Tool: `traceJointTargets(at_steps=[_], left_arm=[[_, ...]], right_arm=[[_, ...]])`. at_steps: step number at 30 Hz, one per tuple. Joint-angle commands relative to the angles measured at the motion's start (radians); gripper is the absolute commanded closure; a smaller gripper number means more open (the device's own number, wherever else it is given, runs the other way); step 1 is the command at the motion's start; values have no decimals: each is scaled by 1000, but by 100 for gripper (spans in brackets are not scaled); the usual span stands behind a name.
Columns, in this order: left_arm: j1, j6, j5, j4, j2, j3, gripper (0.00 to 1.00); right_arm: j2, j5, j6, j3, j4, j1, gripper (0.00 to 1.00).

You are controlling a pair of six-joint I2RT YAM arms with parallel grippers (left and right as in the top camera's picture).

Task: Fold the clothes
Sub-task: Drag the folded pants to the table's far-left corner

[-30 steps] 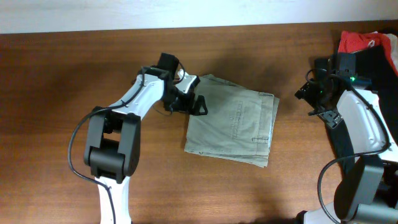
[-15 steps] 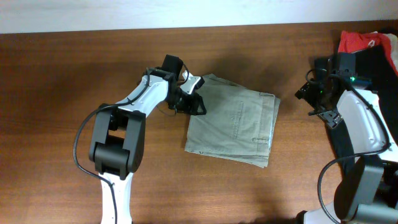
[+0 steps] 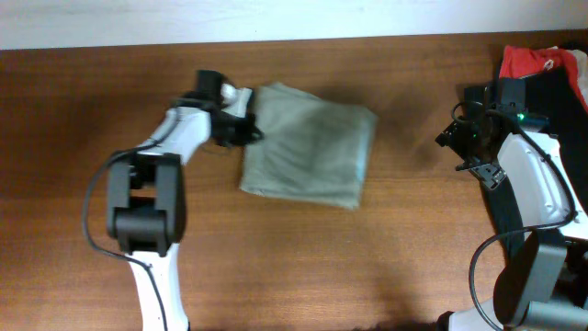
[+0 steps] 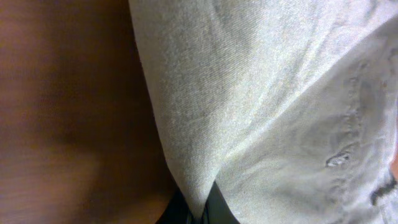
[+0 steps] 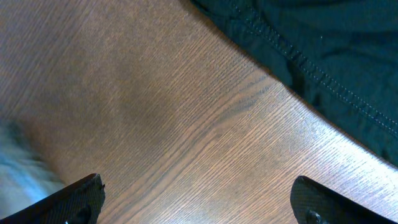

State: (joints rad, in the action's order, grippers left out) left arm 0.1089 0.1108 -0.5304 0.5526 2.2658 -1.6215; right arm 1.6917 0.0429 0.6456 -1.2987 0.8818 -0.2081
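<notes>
Folded pale khaki shorts [image 3: 308, 147] lie on the wooden table, a little left of its middle, blurred by motion. My left gripper [image 3: 246, 127] is shut on their left edge. In the left wrist view the khaki cloth [image 4: 261, 106] fills most of the frame, and a fold of it is pinched between the dark fingertips [image 4: 214, 208] at the bottom edge. My right gripper [image 3: 452, 140] hovers open over bare wood at the right, nothing between its fingers [image 5: 78, 199]. Black shorts [image 5: 323, 43] lie just beyond it. A red-orange garment [image 3: 528, 62] sits at the far right corner.
The black garment [image 3: 570, 101] and the red one are piled at the table's right edge, partly under my right arm. A pale wall strip [image 3: 184, 23] runs along the table's far edge.
My left gripper has shut on the khaki shorts' left edge and pulled them left and toward the far edge. The right arm has not moved.
</notes>
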Motion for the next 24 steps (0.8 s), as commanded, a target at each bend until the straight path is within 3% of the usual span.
traceJointTargets(at_steps=[1,5,12,17,20,24], left_arm=[[-222,167,187,-56,10,2,99],[-484,336,333,-92,10,2,99],[-773,506,333,7,10,2,99],[-769,541,321,55,10,3,99],[-742,807,317,78,10,3,99],[-702,888,309,77,10,3,99]], right_arm=[[4,22,-5,-7,0,-3,1],[4,22,-5,-7,0,-3,2],[4,22,-5,-7,0,-3,1],[4,22,-5,-7,0,-3,1],[4,22,-5,-7,0,-3,1],[4,22,-5,-7,0,-3,1]])
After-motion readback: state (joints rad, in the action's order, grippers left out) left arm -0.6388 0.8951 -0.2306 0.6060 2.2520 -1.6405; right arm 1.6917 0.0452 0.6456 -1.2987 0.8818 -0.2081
